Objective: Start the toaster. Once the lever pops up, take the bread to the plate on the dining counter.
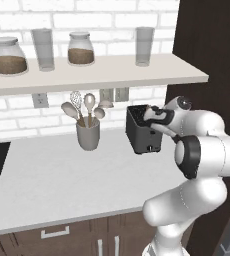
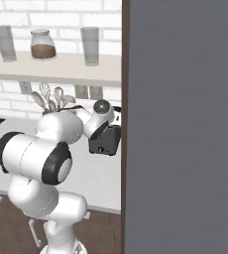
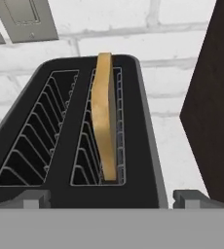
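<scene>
One toaster [image 1: 143, 132] on the white bench [image 1: 62, 180], far right, beside a dark panel [image 1: 212, 45]; two slots on top. One slice of bread [image 3: 105, 116] upright in the right slot, left slot vacant. End effector [image 3: 109, 197] just above the toaster's near edge, fingertips [image 3: 35, 198] spread wide either side, released, nothing grasped. On the shelf [image 1: 87, 75]: two jars [image 1: 9, 56], two glasses [image 1: 43, 49]. One utensil crock [image 1: 88, 134] left of the toaster.

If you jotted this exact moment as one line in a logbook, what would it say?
gripper: open, poised over toaster | bread: upright in one slot, other slot empty | toaster on worktop beside utensil crock
</scene>
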Available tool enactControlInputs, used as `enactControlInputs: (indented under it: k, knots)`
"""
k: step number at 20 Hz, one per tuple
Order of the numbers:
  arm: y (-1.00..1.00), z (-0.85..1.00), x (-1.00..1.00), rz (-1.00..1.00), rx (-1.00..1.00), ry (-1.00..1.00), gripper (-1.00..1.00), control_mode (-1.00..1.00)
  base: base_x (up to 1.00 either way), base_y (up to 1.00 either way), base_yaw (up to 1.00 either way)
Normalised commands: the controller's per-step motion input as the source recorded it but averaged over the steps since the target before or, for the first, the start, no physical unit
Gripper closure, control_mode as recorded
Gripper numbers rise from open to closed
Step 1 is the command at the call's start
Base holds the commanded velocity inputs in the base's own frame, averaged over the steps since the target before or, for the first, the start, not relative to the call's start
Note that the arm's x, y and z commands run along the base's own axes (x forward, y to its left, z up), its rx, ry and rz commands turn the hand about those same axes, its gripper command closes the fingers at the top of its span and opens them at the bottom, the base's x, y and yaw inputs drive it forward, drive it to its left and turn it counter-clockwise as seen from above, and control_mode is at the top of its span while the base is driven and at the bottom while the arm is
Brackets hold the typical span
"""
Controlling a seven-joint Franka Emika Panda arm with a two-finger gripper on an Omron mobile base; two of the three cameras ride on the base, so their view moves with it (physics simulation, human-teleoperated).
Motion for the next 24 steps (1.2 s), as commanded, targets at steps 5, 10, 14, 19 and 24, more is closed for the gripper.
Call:
enactControlInputs:
  k: [5, 10, 14, 19, 24]
  knots:
    - [0.00, -0.13, 0.31, 0.00, 0.01, 0.00, -1.00, -1.00, 0.00, 0.00, 0.00]
    - [0.00, -0.16, 0.33, 0.00, 0.00, 0.00, -1.00, -1.00, 0.00, 0.00, 0.00]
    - [0.00, -0.23, 0.31, 0.00, 0.00, 0.00, -1.00, -1.00, 0.00, 0.00, 0.00]
    - [0.00, -0.27, 0.24, 0.00, 0.00, 0.00, -1.00, -1.00, 0.00, 0.00, 0.00]
    - [0.02, -0.33, 0.09, 0.00, 0.00, -0.01, -1.00, -1.00, 0.00, 0.00, 0.00]
